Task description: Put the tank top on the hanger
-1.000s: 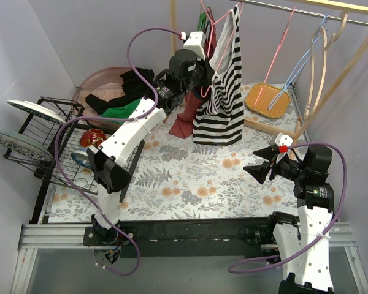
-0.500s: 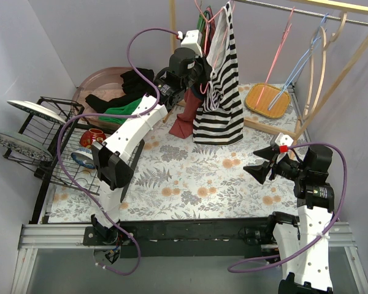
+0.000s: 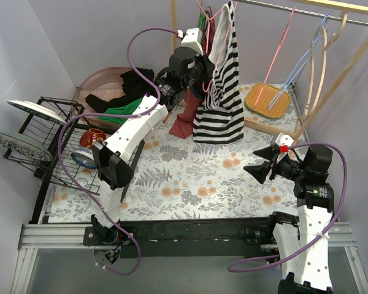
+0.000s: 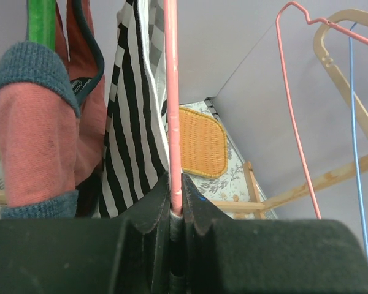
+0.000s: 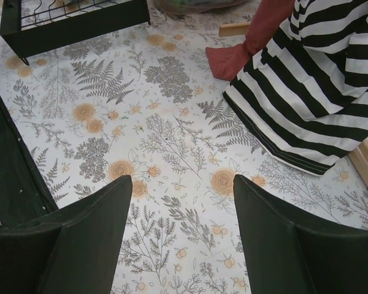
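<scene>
The striped tank top (image 3: 224, 92) hangs over the pink hanger (image 3: 207, 15) at the left end of the rail, its hem resting on the table. My left gripper (image 3: 203, 72) is raised beside it and shut on the hanger. In the left wrist view the jaws (image 4: 175, 184) pinch the hanger's pink rod (image 4: 172, 110), with the striped top (image 4: 135, 122) just left of it. My right gripper (image 3: 259, 162) is open and empty, well above the table at the right. In the right wrist view it (image 5: 181, 208) faces the top's hem (image 5: 313, 92).
A dull red tank top (image 4: 43, 141) hangs left of the striped one on a green hanger (image 4: 40, 21). A second pink hanger (image 3: 279, 55), a blue one (image 3: 306, 61) and a wooden one (image 3: 325, 55) hang on the rail. A wicker tray (image 3: 267, 98), pink basin (image 3: 95, 82) and dish rack (image 3: 61, 141) also stand there.
My left gripper has moved a little with the hanger, and the striped top has shifted slightly left. The right arm has not moved.
</scene>
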Controlling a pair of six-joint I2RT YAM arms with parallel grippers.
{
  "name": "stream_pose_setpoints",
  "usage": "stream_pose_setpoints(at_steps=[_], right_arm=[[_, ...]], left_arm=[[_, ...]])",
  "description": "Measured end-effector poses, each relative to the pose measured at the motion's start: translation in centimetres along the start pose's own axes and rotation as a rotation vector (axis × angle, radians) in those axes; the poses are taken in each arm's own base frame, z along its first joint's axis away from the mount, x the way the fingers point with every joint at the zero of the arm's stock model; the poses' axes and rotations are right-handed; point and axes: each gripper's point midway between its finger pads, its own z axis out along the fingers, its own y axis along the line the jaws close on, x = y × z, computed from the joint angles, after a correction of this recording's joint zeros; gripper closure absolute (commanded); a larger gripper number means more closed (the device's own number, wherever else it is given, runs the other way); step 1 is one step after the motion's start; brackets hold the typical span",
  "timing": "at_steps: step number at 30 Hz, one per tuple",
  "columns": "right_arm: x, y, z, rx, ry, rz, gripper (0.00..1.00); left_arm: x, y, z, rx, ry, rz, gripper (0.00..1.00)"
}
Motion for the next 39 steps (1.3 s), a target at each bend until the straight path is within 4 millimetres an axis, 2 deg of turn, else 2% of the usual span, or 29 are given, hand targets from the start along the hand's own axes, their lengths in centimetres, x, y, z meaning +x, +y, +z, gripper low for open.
stream_pose_setpoints(at_steps=[6,13,21,23,24,28,34,39], right_arm=[[0.3,0.0,0.1,-0.003,0.002,0.009,0.24],[0.3,0.0,0.1,-0.003,0.002,0.008,0.24],[0.3,0.0,0.0,0.0,0.002,0.009,0.25],[0.3,0.0,0.0,0.001,0.002,0.009,0.25],[0.3,-0.1,0.0,0.002,0.002,0.009,0.25],[0.3,-0.1,0.0,0.002,0.002,0.009,0.24],[0.3,-0.1,0.0,0.003,0.002,0.01,0.24],[0.5,0.0,0.0,0.002,0.006,0.014,0.25]], left_arm=[[0.2,-0.3,0.8,0.013,-0.006,-0.026,1.0],[2.2,0.2,2.7,0.008,0.016,-0.032,1.0],[2.1,0.1,2.7,0.016,0.014,-0.029,0.99],[2.1,0.1,2.7,0.016,0.014,-0.024,0.92],[2.2,0.2,2.8,0.015,0.016,-0.02,0.82],[2.7,0.5,2.6,0.009,0.028,0.001,0.68],[3.0,0.8,1.9,0.003,0.042,0.017,0.59],[2.5,0.8,0.9,0.004,0.043,0.022,0.4]])
